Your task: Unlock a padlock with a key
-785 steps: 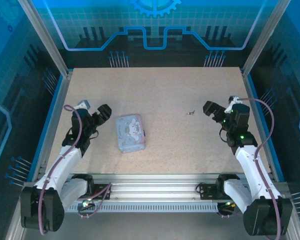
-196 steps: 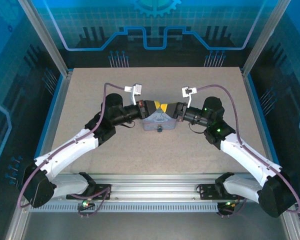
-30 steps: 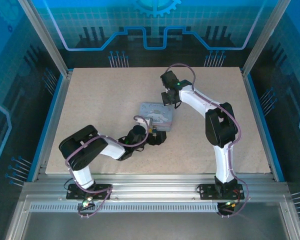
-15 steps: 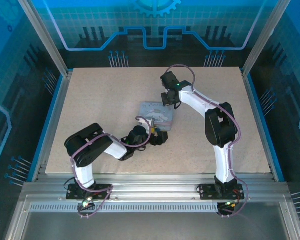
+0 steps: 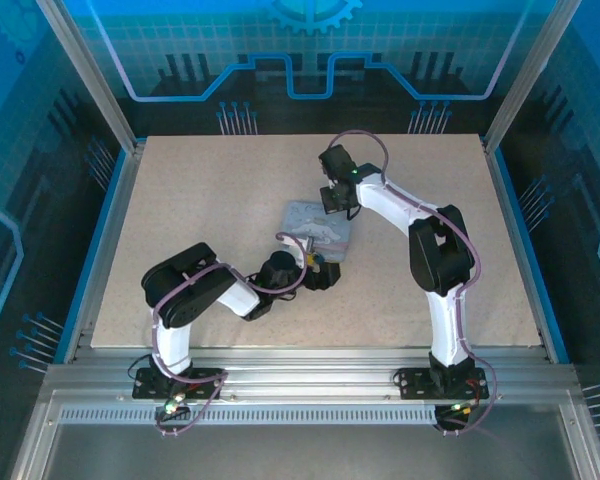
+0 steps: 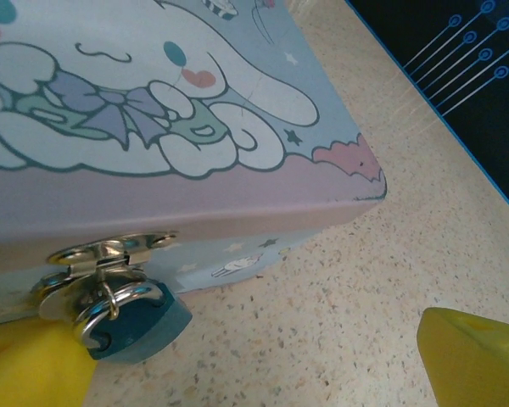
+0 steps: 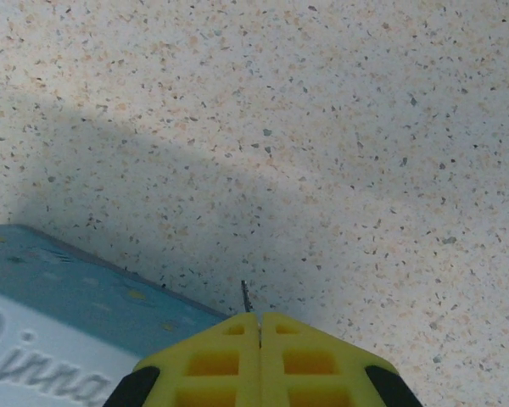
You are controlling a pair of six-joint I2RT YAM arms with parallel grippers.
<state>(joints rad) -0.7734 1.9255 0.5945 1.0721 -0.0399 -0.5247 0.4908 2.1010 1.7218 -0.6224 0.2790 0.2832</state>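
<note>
- Padlock point(image 6: 144, 326): small, dark, hanging from the metal hasp point(image 6: 110, 253) on the front wall of the cartoon-printed tin point(image 6: 153, 102), hanging clear above the table point(image 7: 322, 127). Shackle is threaded through the hasp and looks closed.
- Left tool point(image 6: 250, 360): fingers spread wide apart at the tin's front edge, holding nothing. The padlock sits just beside one yellow finger, possibly touching it.
- Right tool point(image 7: 259, 320): fingers pressed together at the tin's far side, well away from the lock. A thin metal sliver pokes out between the tips, probably the key point(image 7: 246, 297), though it is too small to be sure.
- Progress: early-middle. Key apparently in hand.
- Left to do: steady the lock, bring the key round, insert, turn, and free the shackle.
</note>
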